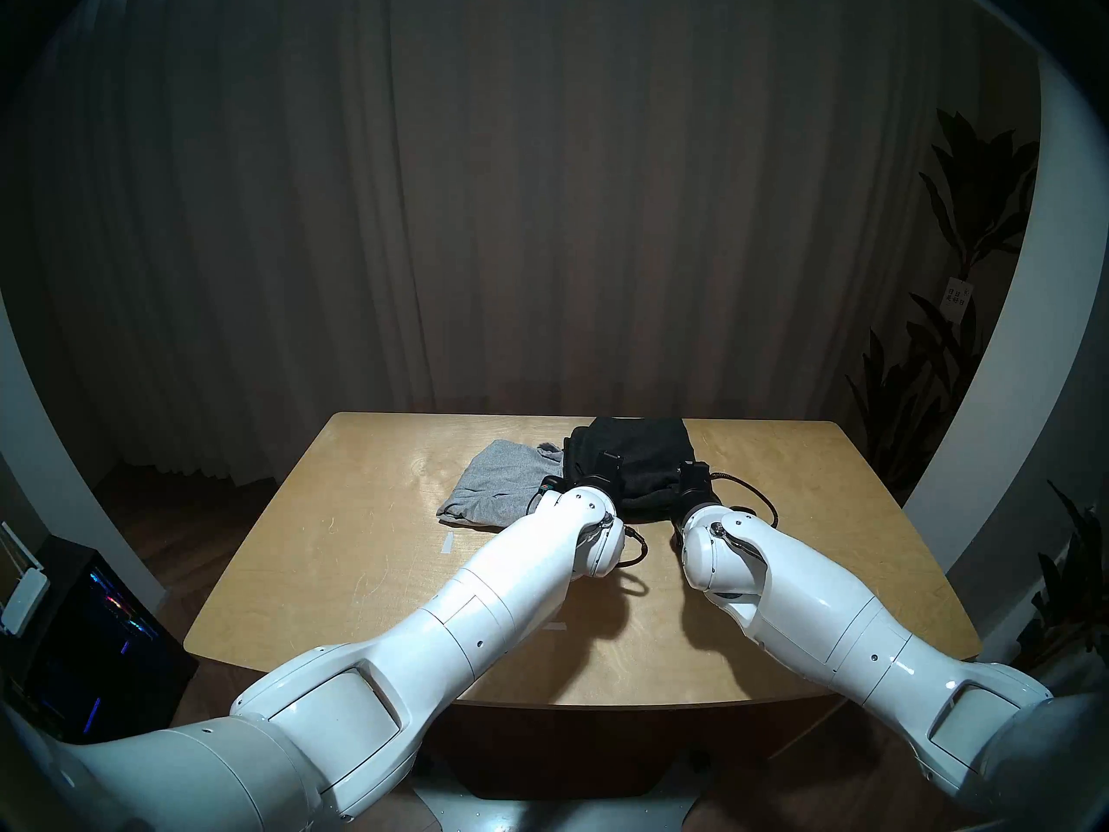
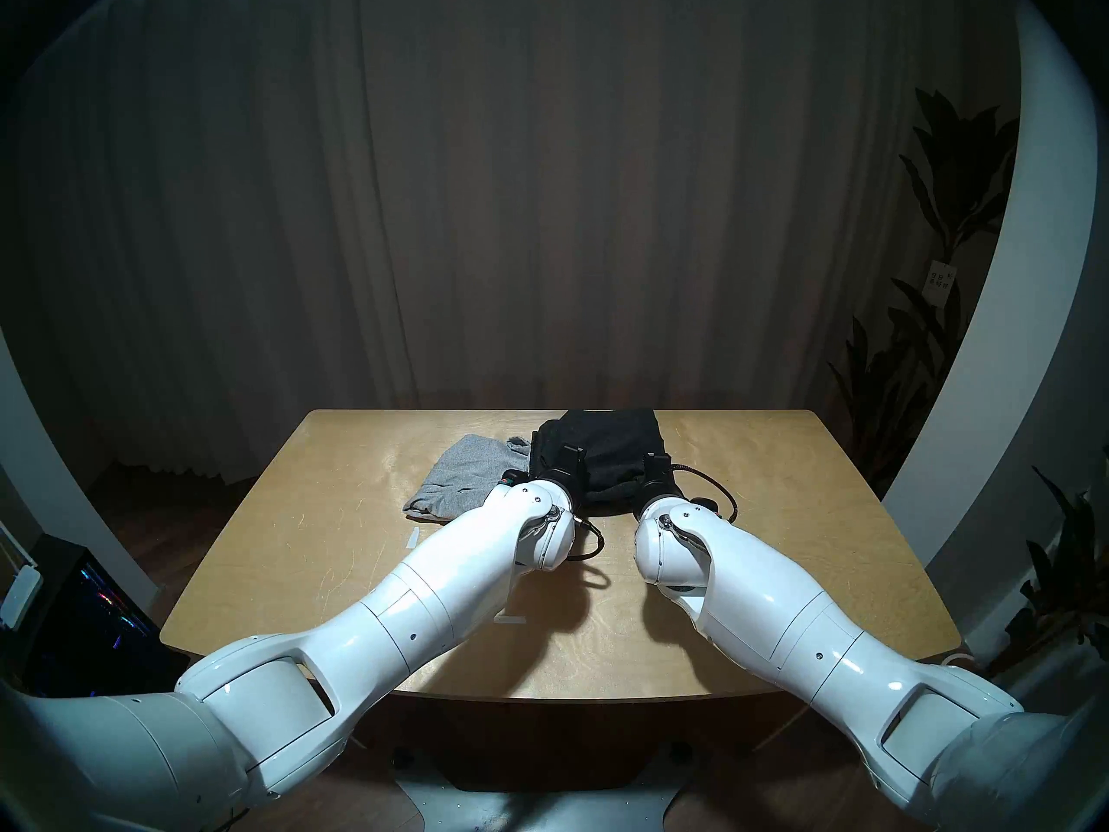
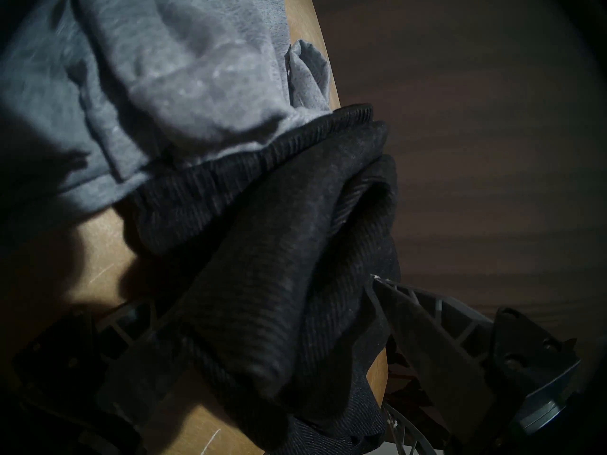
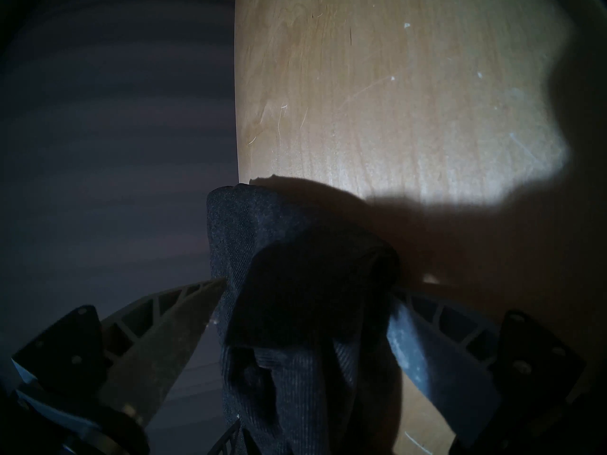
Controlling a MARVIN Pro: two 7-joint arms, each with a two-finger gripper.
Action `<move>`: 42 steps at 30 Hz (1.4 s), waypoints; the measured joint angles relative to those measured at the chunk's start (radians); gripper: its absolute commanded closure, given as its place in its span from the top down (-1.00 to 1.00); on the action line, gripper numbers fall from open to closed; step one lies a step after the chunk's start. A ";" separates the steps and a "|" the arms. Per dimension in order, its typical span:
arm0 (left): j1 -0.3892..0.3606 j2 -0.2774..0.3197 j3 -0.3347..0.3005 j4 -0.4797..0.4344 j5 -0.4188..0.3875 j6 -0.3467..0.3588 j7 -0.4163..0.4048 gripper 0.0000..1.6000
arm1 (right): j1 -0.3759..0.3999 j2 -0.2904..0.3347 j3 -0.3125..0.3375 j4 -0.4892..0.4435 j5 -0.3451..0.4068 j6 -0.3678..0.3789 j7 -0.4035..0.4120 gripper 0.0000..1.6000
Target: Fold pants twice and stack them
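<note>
The near half of the wooden table is being left open for passage. The far middle is being blocked by the black shorts, with the grey shorts touching them on the left. The right side is being kept free.

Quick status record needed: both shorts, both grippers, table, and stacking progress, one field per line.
black shorts: bunched at table's far edge, fabric between both grippers' fingers
grey shorts: lying beside the black pair, edges touching
left gripper: jaws wide, astride black fabric; grip unclear
right gripper: jaws wide, astride black fabric; grip unclear
table: wooden
stack: not yet made
</note>
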State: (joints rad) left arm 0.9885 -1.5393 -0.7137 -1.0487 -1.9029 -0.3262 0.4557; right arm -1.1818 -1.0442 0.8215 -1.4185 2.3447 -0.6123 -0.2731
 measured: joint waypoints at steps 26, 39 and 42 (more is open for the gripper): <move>-0.021 -0.037 -0.041 0.099 -0.052 0.062 -0.079 -1.00 | 0.067 -0.077 -0.017 0.142 0.015 0.006 0.051 -1.00; -0.035 -0.034 -0.052 0.097 -0.064 0.097 -0.094 -1.00 | 0.066 -0.076 0.010 0.116 0.040 0.005 0.072 -1.00; -0.045 -0.034 -0.057 0.094 -0.062 0.105 -0.094 -1.00 | 0.071 -0.076 0.020 0.106 0.040 0.005 0.077 -1.00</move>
State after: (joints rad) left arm 0.9432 -1.5736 -0.7707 -0.9546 -1.9645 -0.2216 0.3615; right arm -1.1104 -1.1199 0.8417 -1.3127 2.3847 -0.6075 -0.1956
